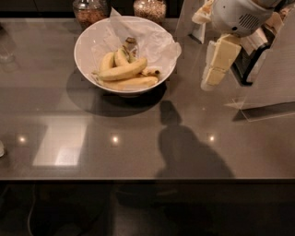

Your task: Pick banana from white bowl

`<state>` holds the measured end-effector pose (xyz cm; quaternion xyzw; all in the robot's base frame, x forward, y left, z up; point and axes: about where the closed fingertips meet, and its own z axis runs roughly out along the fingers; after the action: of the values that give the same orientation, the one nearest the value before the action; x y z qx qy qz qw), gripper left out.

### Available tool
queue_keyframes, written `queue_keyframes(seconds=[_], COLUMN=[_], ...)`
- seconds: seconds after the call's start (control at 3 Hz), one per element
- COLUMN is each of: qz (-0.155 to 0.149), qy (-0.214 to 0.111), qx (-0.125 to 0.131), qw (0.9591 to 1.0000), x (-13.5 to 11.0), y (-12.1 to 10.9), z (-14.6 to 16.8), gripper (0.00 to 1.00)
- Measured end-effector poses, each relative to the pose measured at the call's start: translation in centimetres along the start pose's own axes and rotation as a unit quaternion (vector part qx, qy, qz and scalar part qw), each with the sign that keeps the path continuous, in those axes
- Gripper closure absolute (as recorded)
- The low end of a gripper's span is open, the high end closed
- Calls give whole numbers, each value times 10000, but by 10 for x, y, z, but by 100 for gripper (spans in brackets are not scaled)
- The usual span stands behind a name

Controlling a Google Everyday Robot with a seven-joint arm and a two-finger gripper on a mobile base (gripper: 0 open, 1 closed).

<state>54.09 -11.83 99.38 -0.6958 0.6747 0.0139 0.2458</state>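
Gripper (208, 81) hangs over the counter (69, 152) at upper right, pointed down and well apart from the fruit. Nothing shows in it, and it is open. Sweep from the left: two glass jars (90, 9) of brown grains stand at the back edge. Just in front of them sits the white bowl (77, 46), lined with crumpled paper (156, 41). The banana (122, 71), long and bright yellow, lies across the middle of the bowl. It rests on a second long one (131, 83), with two shorter ones (107, 60) behind it. Right of the bowl the arm's shadow (184, 147) falls across the counter, then comes the gripper itself. Judgement: nothing of the pick is done yet, since the banana is untouched in the bowl. Left to do: carry the gripper leftward over the bowl, descend, close on the banana, and lift it clear of the rim and paper.
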Motion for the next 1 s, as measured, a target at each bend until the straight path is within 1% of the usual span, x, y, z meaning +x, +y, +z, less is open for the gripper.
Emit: queue_keyframes(seconds=[0.33, 0.67, 1.0], qz=[-365, -755, -1009], qy=[-89, -90, -125], qx=[-261, -464, -588], qw=[9990, 9960, 9931], x=[-22, -41, -55], y=[-12, -22, -30], z=[20, 41, 60], gripper=[0, 0, 0])
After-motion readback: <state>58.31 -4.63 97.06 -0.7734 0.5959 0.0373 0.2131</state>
